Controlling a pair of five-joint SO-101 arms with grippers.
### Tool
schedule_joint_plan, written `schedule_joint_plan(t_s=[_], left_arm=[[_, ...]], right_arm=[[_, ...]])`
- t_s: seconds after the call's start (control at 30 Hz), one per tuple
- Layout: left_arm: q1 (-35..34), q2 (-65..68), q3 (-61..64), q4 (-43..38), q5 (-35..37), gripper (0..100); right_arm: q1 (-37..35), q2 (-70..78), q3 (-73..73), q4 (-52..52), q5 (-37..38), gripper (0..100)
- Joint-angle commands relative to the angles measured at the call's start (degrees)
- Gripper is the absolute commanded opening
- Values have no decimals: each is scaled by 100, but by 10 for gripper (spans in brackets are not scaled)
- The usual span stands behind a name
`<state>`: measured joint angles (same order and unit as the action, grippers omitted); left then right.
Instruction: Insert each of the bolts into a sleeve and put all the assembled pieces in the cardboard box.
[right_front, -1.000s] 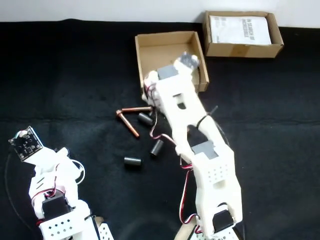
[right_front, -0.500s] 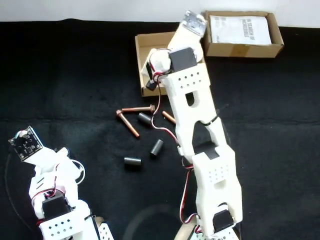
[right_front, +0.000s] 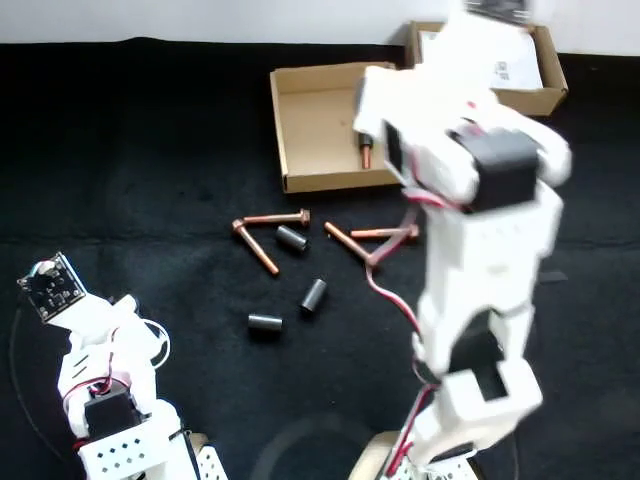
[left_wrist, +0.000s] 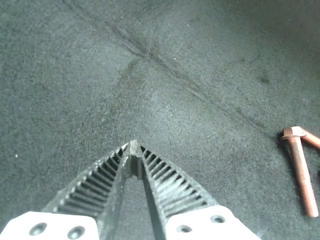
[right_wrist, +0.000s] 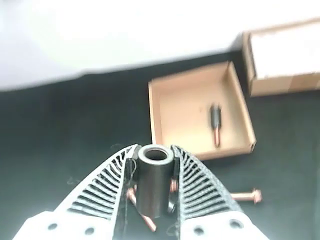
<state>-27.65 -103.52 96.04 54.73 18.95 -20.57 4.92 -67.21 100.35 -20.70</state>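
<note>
Pinching a dark sleeve (right_wrist: 153, 187) upright between its fingers, the right gripper (right_wrist: 154, 150) hangs raised above the black table (right_front: 150, 150), the sleeve's lower end in view. One assembled piece (right_wrist: 216, 122) lies inside the cardboard box (right_wrist: 185, 105) near a side wall; in the high view the blurred right arm (right_front: 480, 230) covers part of both. Four bolts (right_front: 272, 217) and three loose sleeves (right_front: 265, 323) lie scattered below the box. The left gripper (left_wrist: 134, 149) is pressed together over bare table, one bolt (left_wrist: 300, 175) nearby, a second bolt (left_wrist: 313, 141) cut off at the frame edge
</note>
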Motion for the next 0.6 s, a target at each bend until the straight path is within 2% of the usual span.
schedule_joint_plan(t_s=[0.0, 0.2, 0.4, 0.57], left_arm=[[-13, -13, 110, 9, -26, 10], [-4, -13, 110, 9, -26, 10], [13, -13, 110, 132, -26, 10], [356, -13, 110, 475, -26, 10]], right_arm=[[154, -892, -242, 57, 88, 6], [171, -2237, 514, 57, 88, 6], [171, -3987, 2870, 57, 88, 6], [189, -5253, 4787, 48, 88, 6]])
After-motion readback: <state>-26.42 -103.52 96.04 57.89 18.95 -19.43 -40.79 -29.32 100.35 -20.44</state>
